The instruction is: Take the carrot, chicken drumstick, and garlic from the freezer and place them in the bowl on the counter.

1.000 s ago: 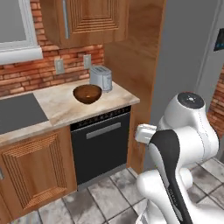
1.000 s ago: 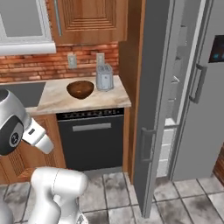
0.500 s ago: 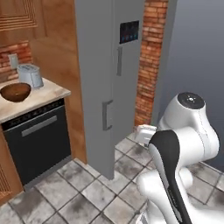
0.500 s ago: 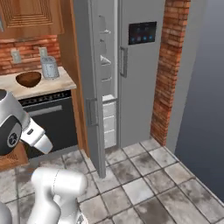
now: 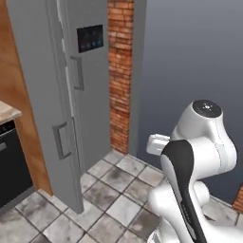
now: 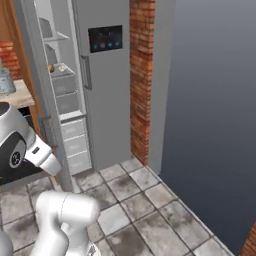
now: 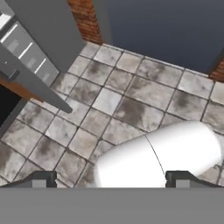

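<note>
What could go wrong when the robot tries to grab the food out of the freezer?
The freezer door stands open close beside the arm, so a swing might bump it. The food on the freezer shelf looks small and sits deep, so the open hand, now pointing at the floor, could miss it.

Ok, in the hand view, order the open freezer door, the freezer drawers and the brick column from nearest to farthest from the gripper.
From the gripper:
1. Freezer door, left, nearest.
2. Freezer drawers, upper left, behind it.
3. Brick column, top, farthest.
</note>
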You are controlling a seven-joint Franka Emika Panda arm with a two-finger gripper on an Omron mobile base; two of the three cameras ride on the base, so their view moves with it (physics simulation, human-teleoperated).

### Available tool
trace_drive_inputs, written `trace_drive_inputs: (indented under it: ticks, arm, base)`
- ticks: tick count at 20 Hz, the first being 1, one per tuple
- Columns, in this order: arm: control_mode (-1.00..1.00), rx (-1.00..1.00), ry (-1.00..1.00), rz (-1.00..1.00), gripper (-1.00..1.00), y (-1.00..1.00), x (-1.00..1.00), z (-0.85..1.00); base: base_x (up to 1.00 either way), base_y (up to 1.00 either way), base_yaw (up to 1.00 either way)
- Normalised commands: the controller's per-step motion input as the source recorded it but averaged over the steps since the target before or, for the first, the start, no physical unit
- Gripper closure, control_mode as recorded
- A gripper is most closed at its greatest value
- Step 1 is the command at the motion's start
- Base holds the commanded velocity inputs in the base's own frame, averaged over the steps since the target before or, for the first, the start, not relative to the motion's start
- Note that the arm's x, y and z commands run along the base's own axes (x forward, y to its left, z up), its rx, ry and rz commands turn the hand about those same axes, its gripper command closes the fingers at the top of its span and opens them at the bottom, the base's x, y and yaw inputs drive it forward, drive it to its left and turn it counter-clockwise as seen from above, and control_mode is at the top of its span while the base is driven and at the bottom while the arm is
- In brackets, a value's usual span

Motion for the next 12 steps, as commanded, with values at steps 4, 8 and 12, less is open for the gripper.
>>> trace_drive_inputs:
  ticks: [4, 8, 12]
  arm:
    - [1.00, 0.00, 0.00, 0.00, -1.00, 0.00, 0.00, 0.00]
    - [1.00, 0.00, 0.00, 0.00, -1.00, 0.00, 0.00, 0.00]
    - [1.00, 0.00, 0.00, 0.00, -1.00, 0.00, 0.00, 0.00]
  base:
    - [1.00, -0.79, 0.00]
    - [1.00, -0.57, 0.00]
    - [0.99, -0.10, 0.26]
